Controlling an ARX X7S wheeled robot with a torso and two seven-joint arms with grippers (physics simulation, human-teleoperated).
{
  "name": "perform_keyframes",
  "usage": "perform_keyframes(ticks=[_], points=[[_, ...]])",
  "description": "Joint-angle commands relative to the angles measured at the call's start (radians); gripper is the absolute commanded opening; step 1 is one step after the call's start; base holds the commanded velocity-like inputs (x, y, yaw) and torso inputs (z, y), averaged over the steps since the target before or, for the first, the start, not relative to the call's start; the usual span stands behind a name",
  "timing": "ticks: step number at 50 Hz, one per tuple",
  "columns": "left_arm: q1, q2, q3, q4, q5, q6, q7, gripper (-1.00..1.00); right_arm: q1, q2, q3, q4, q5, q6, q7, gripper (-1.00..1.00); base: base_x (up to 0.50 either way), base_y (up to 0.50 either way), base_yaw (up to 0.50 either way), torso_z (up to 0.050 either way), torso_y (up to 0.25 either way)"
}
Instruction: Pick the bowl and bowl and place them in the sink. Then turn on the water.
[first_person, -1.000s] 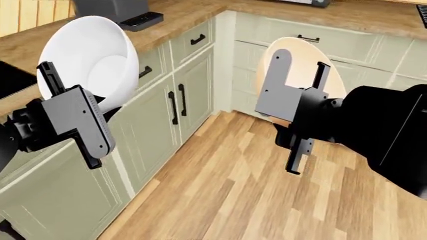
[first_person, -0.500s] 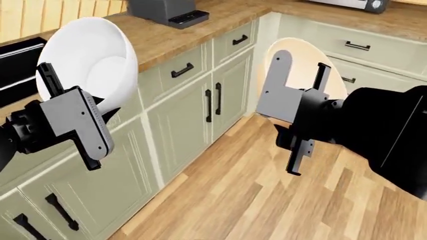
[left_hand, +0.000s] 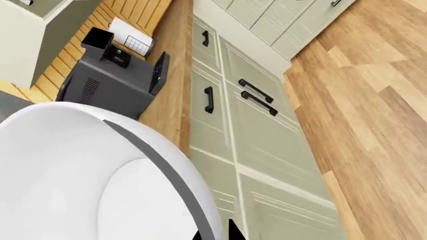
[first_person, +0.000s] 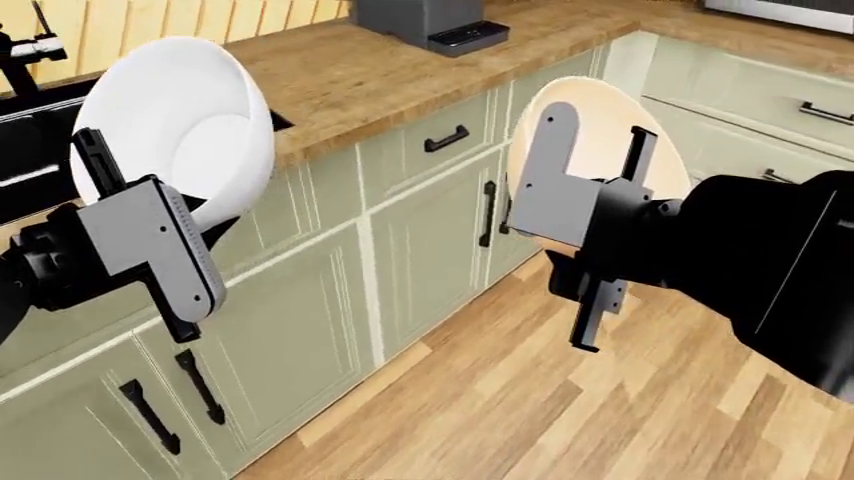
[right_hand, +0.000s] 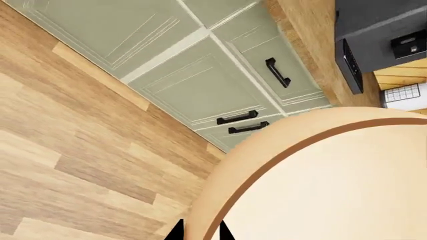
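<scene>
Right of the sink (first_person: 20, 150), the left gripper (first_person: 100, 190) pinches the white bowl's (first_person: 167, 120) rim; the right gripper (first_person: 601, 165) clamps the peach bowl's (first_person: 601, 115) rim; both bowls probably rigid, slippery, breakable.

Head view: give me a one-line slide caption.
Left hand carries the white bowl, right hand the peach bowl, beside green cabinets; sink at far left.

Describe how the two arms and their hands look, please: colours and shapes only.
Both arms are glossy black with rounded, bulky links. Each ends in a flat grey block-shaped housing; the left hand has small vent dots on its side. The fingers are thin, straight black bars. The right hand has one rounded grey plate beside a black bar. No cables or markings show.
</scene>
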Motion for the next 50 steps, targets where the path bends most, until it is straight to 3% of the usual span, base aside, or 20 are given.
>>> perform_keyframes(ticks=[1,19,50], points=[[-0.005,-0.011,-0.017,0.01,0.007,0.007,-0.018,-1.0,0.003,-0.002,0.007,0.0,-0.041,-0.004,0.011,-1.0,0.0,0.0,0.5,0.0,0.0],[0.057,-0.101,-0.06,0.048,-0.035,0.016,-0.059,-1.0,0.006,-0.039,0.003,0.024,-0.048,-0.027,0.006,-1.0,0.0,0.0,0.5,0.0,0.002],[0.049,-0.091,-0.057,0.063,-0.029,-0.001,-0.054,-1.0,0.02,-0.023,0.012,-0.002,-0.035,-0.015,0.012,-1.0,0.0,0.0,0.5,0.0,0.001]])
